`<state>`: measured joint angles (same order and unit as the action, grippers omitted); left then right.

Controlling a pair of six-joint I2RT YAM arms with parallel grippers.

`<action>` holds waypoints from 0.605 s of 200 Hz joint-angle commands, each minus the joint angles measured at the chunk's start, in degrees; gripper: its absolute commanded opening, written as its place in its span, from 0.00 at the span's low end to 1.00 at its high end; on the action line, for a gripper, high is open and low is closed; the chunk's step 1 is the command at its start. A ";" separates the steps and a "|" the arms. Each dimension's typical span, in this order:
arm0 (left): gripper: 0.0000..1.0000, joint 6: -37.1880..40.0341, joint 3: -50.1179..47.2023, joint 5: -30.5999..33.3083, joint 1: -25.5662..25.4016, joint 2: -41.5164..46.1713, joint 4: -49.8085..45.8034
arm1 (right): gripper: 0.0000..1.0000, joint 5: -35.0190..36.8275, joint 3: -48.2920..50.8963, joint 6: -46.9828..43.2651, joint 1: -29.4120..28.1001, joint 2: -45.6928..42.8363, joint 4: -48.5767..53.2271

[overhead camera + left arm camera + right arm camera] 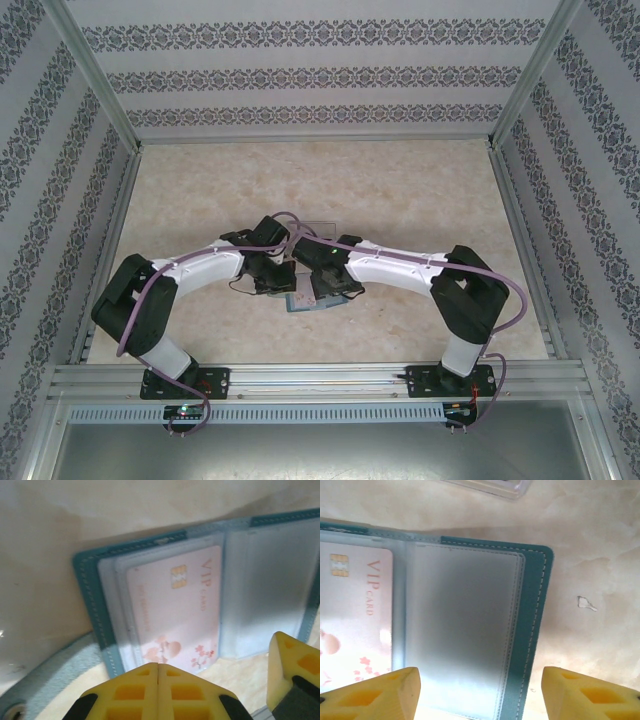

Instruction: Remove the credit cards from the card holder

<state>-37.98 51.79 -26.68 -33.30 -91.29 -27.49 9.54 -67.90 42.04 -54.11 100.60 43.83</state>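
Observation:
The teal card holder [95, 605] lies open on the table, its grey-blue clear sleeves facing up. A pale pink credit card [172, 615] marked VIP sits in the left half's sleeve. My left gripper [158, 666] is shut, its yellow tips together just over the near edge of that card, with nothing visible between them. My right gripper [480, 695] is open and straddles the near edge of the holder's right half [465, 625], whose sleeves look empty. In the top view the two grippers meet over the card holder [303, 303].
A clear plastic tray [490, 486] lies just beyond the holder. The holder's closing tab [15, 711] trails off at the near left. One yellow finger of the right gripper [295, 675] stands close beside my left gripper. Bare marble-patterned tabletop [200, 190] lies all around, bounded by patterned walls.

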 commanded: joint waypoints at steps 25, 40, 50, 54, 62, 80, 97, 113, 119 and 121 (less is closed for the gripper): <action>0.04 -1.37 1.81 -0.87 -2.13 -2.57 1.64 | 0.55 -5.64 1.22 0.80 1.07 -2.31 -4.27; 0.04 -0.83 1.85 0.24 -2.21 -3.09 0.46 | 0.49 -8.73 2.14 1.06 1.73 -2.42 -7.23; 0.04 -0.39 1.74 1.02 -2.21 -3.35 -0.10 | 0.44 -11.18 3.16 1.45 2.21 -2.42 -9.91; 0.04 -0.28 1.74 1.33 -2.21 -3.44 -0.32 | 0.42 -12.26 3.56 1.55 2.50 -2.35 -11.05; 0.03 -0.06 1.71 1.74 -2.26 -3.75 -0.61 | 0.39 -14.15 4.34 1.87 2.99 -2.25 -13.09; 0.03 0.17 1.53 2.16 -2.21 -4.40 -0.75 | 0.34 -16.48 5.05 2.13 3.61 -1.62 -15.69; 0.03 0.18 1.22 2.36 -2.22 -4.86 -0.73 | 0.30 -17.43 5.13 2.06 3.99 -0.60 -16.90; 0.03 0.28 1.20 2.31 -2.22 -5.13 -0.64 | 0.27 -18.68 5.14 2.07 4.34 0.34 -17.95; 0.03 0.40 1.13 2.34 -2.23 -5.13 -0.72 | 0.27 -19.00 5.14 2.07 4.32 0.62 -18.44; 0.03 0.37 1.17 2.31 -2.21 -5.13 -0.73 | 0.27 -19.09 5.10 2.08 4.35 0.69 -18.54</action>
<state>-38.54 52.40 -25.67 -34.89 -95.39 -27.09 -6.15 -63.24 43.57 -50.33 99.90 28.88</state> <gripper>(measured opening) 0.065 0.276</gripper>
